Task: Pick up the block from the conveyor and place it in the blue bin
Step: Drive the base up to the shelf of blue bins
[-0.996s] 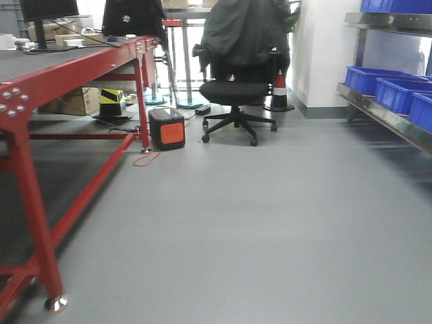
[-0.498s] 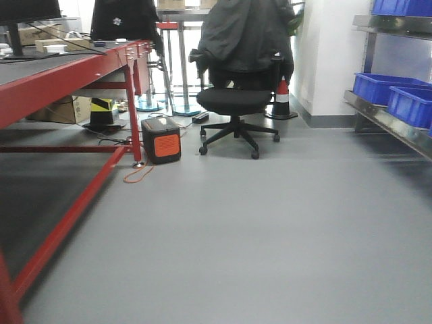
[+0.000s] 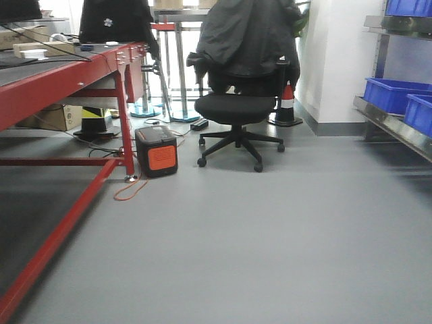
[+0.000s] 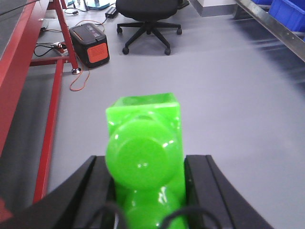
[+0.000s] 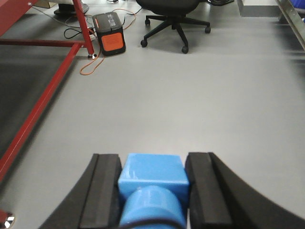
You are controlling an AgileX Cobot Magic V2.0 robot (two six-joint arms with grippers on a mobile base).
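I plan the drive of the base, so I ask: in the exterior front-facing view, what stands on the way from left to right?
The red conveyor frame → orange-and-black box → black office chair → traffic cone → blue bins.

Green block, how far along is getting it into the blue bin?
Done: the green block is off the conveyor, clamped in the fingers of the left gripper; the right gripper holds a blue block. In hand: carrying, over open floor. Left: reach the blue bins on the right-hand shelf and release it there.
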